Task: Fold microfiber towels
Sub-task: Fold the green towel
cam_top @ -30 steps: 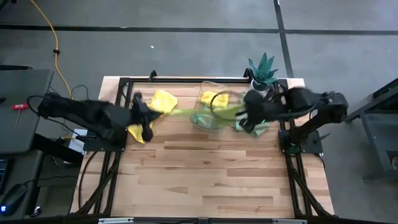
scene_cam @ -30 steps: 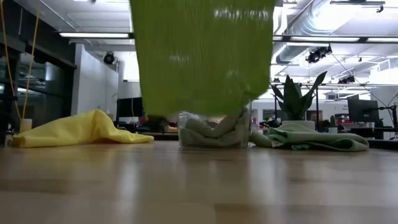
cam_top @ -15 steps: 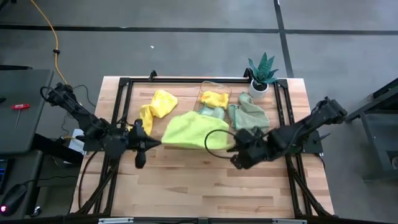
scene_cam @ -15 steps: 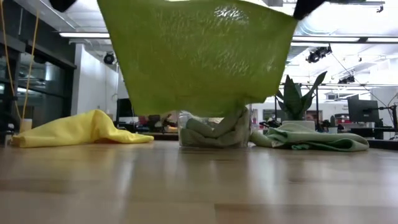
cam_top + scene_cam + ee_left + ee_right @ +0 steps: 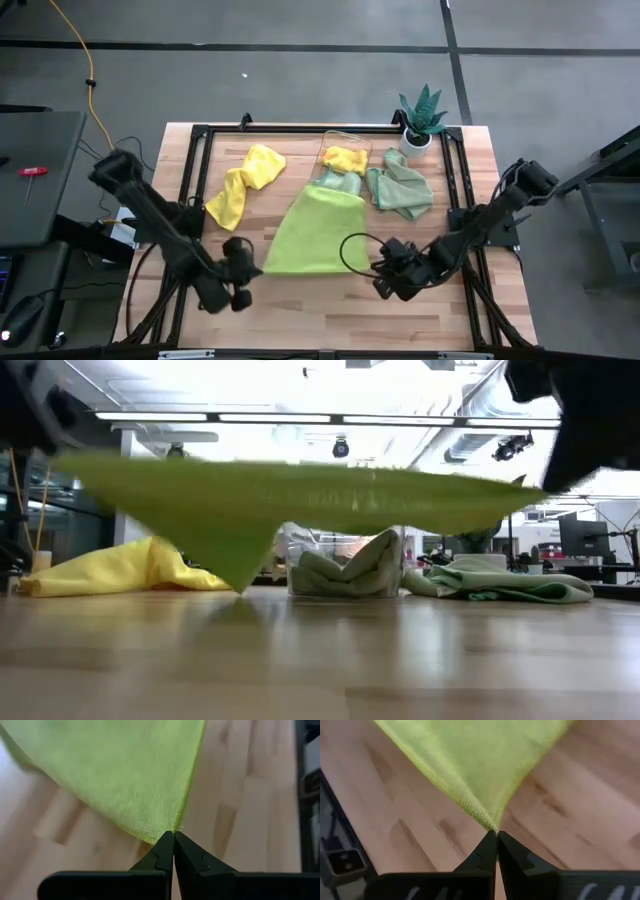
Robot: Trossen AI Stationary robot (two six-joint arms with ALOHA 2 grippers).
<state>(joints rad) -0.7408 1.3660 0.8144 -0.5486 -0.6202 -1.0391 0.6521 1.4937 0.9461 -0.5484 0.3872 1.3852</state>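
Three loose towels show, plus folded cloth inside one clear bin (image 5: 345,160), and one potted plant (image 5: 421,115) at the table's (image 5: 330,310) far right corner. From the left: a yellow towel (image 5: 243,182) lies crumpled at the far left of the table. The left gripper (image 5: 243,272), near the front left, has its jaws pressed together on one near corner of the lime green towel (image 5: 315,232); that corner sits right at the fingertips (image 5: 167,845). The towel spreads between both arms, its far end reaching the bin. A second yellow towel (image 5: 345,158) lies inside the bin. The right gripper (image 5: 383,268) pinches the other near corner, jaws closed. A mint green towel (image 5: 402,190) lies right of the bin.
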